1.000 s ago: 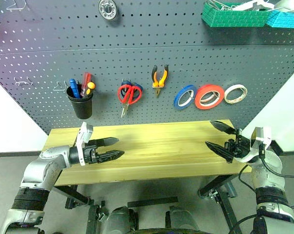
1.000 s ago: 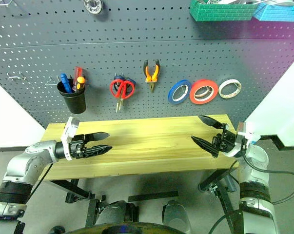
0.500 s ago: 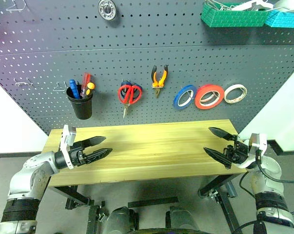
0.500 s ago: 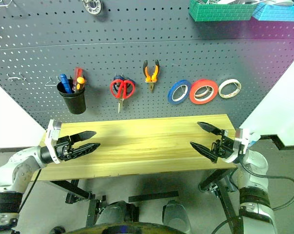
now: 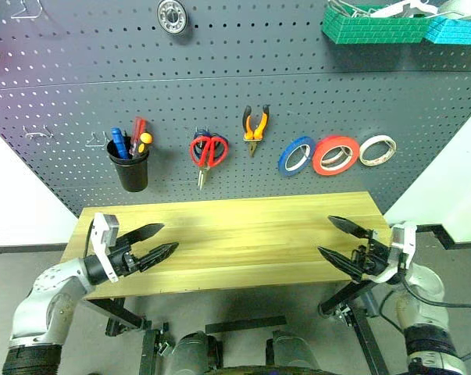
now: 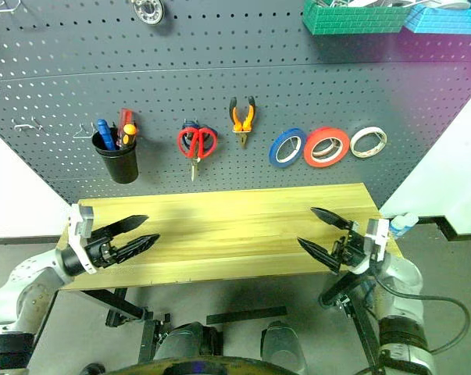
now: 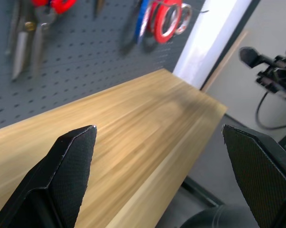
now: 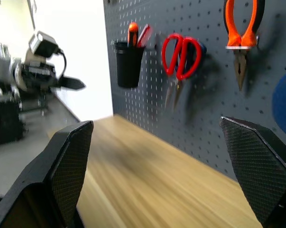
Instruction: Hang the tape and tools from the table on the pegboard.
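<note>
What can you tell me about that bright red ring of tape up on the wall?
The red tape is a flat ring with a broad orange-red band and an open middle with a pale inner rim. It hangs upright against the dark grey pegboard, face toward the room, between a blue roll on one side and a whitish roll on the other. It overlaps the blue roll's edge; whether it touches the whitish roll I cannot tell. Its hook is hidden. It hangs above the wooden table.
</note>
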Controlling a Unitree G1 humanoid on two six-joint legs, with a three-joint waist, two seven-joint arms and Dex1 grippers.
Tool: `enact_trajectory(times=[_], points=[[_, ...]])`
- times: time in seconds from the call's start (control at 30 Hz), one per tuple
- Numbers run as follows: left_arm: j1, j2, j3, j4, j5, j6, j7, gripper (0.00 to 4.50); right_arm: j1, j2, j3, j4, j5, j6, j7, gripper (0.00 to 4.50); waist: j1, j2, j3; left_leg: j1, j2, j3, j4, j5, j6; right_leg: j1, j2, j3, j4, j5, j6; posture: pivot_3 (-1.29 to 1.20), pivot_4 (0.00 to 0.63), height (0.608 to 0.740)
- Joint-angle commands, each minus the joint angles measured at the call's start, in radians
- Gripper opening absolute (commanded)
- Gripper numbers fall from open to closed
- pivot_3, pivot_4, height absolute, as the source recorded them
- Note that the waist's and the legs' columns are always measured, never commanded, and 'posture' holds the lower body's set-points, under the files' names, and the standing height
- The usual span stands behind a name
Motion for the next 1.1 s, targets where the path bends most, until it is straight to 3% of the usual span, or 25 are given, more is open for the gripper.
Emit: enact_trajectory(times=[0.03, 0.2, 0.3, 0.4, 0.53, 0.73, 1.1], points=[[-0.009, -0.041, 0.028, 0.002, 0.021, -0.056, 0.072, 4.44, -0.031, 0.022, -0.021, 0.066, -0.011, -0.065, -0.034, 4.5, 0.0, 0.0, -0.001, 0.0, 0.0, 0.0, 0.0, 0.0, 0.0, 0.0, 0.0, 0.0, 0.0, 0.0, 0.0, -0.06, 0.0, 0.74], [0.016, -0.122, -0.019, -0.018, 0.133, -0.167, 0.185, 4.44, -0.04, 0.087, -0.02, 0.175, -0.056, -0.182, -0.09, 4.5, -0.001, 0.0, -0.002, 0.0, 0.0, 0.0, -0.001, 0.0, 0.0, 0.0, 0.0, 0.0, 0.0, 0.001, 0.002, -0.06, 0.0, 0.74], [0.041, -0.16, -0.017, -0.053, 0.104, -0.137, 0.219, 4.44, -0.049, 0.094, -0.037, 0.228, -0.07, -0.195, -0.157, 4.5, -0.001, 0.001, -0.002, 0.0, 0.0, 0.0, -0.001, 0.0, 0.0, 0.0, 0.0, 0.0, -0.001, 0.001, 0.002, -0.06, 0.0, 0.74], [0.022, -0.191, 0.0, -0.033, 0.077, -0.059, 0.31, 4.44, -0.1, 0.08, -0.061, 0.356, -0.136, -0.289, -0.31, 4.5, -0.001, 0.001, -0.002, 0.0, 0.0, 0.0, -0.001, 0.0, 0.0, 0.0, 0.0, 0.0, -0.001, 0.001, 0.002, -0.06, 0.0, 0.74], [-0.007, -0.253, 0.053, -0.004, 0.1, -0.12, 0.439, 4.44, -0.152, 0.121, -0.101, 0.452, -0.135, -0.273, -0.508, 4.5, -0.001, 0.001, -0.003, 0.0, 0.0, 0.0, 0.0, 0.0, 0.0, 0.0, 0.0, 0.0, -0.001, 0.001, 0.002, -0.06, 0.0, 0.74], [0.031, -0.344, 0.036, -0.053, 0.151, -0.189, 0.552, 4.44, -0.102, 0.208, -0.062, 0.338, -0.205, -0.261, -0.705, 4.5, -0.002, 0.001, -0.004, 0.0, 0.0, 0.0, -0.001, 0.0, 0.0, 0.0, 0.0, 0.0, -0.001, 0.001, 0.002, -0.06, 0.0, 0.74], [0.114, -0.429, -0.021, -0.112, 0.278, -0.314, 0.673, 4.44, 0.092, 0.259, 0.019, -0.152, -0.366, 0.049, -1.158, 4.5, 0.001, 0.001, -0.005, -0.002, 0.0, 0.0, -0.003, -0.001, 0.001, -0.002, 0.0, 0.0, -0.003, 0.0, 0.0, -0.07, 0.0, 0.74]])
